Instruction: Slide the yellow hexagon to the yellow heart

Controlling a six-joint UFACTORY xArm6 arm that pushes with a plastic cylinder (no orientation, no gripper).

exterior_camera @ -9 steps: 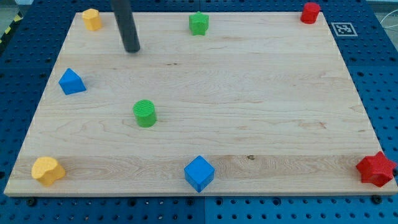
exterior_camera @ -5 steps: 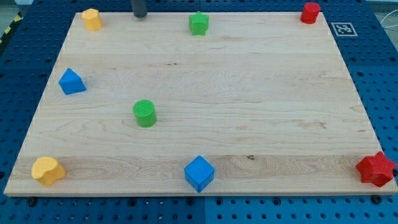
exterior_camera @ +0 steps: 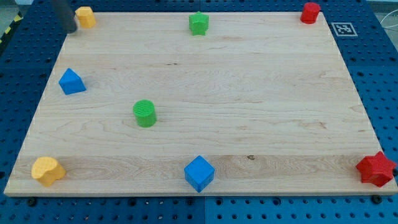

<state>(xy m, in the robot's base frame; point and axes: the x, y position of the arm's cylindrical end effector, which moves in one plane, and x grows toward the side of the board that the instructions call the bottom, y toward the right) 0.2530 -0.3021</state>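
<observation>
While the wooden board (exterior_camera: 205, 99) fills most of the camera view, my tip (exterior_camera: 72, 30) shows at the view's top left as a blurred dark rod cut off by the upper edge, its end hard to make out over the board's corner. It stands just beside the yellow hexagon (exterior_camera: 85, 17), on that block's left, and whether the two touch cannot be told through the blur. The rod carries no jaws, so nothing is apart, together or clamped.

The yellow hexagon sits at the board's top-left corner, well apart from the yellow heart (exterior_camera: 47, 170), which lies at the bottom-left corner near the board's lower edge. Between them along the left side rests a blue block (exterior_camera: 71, 81) with a peaked, roughly triangular form. A green cylinder (exterior_camera: 145, 113) stands nearer the middle, left of centre. A green star-like block (exterior_camera: 198, 23) lies at the top edge, its outline small and not sharp. A blue cube (exterior_camera: 199, 173) sits at the bottom edge.

A red block (exterior_camera: 310, 12) at the top right is too small to give a sure shape. A red star (exterior_camera: 375, 168) at the bottom right overhangs the board's right edge. A black-and-white marker tag (exterior_camera: 344, 28) lies on the blue perforated table (exterior_camera: 379, 74) beyond the board.
</observation>
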